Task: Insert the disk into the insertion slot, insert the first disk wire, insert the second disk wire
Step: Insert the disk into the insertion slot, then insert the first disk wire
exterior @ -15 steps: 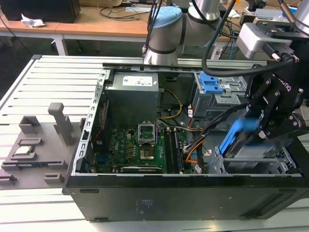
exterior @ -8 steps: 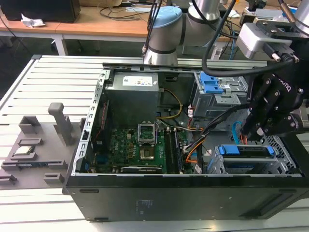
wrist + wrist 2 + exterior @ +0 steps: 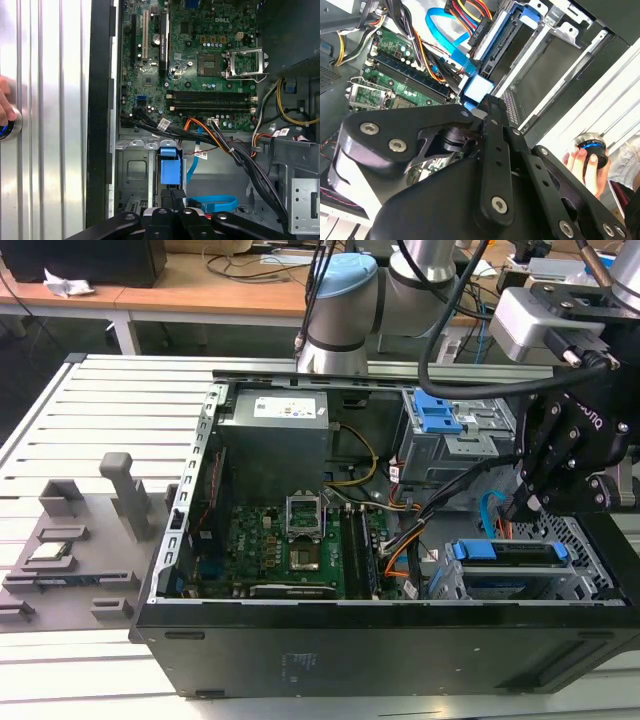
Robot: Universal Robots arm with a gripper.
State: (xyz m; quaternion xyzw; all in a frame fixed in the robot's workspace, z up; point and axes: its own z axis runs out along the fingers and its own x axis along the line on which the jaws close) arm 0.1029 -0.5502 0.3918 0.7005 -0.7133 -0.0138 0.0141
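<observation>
Toward the exterior view's right, the black gripper point(image 3: 528, 505) hangs over the near corner of the open computer case point(image 3: 330, 640), above the insertion slot point(image 3: 588, 540), a perforated metal cage. The disk point(image 3: 510, 552) stands on edge in that cage, its blue carrier end facing the motherboard point(image 3: 290, 540). Farther back stands the taller cage with blue latches point(image 3: 440, 425). The first wrist view looks along the fingers point(image 3: 172, 194): they are drawn together with no gap between them, their tips at the blue carrier end, touching or just short of it. Whether they pinch any part of it cannot be told. A blue flat cable point(image 3: 212, 202) curls just beside them, and a bundle of black and orange wires point(image 3: 220, 140) crosses above. Both wrist views add a person's hand point(image 3: 580, 162) resting on a round knob point(image 3: 591, 147) on the slatted table point(image 3: 55, 100) outside the case
</observation>
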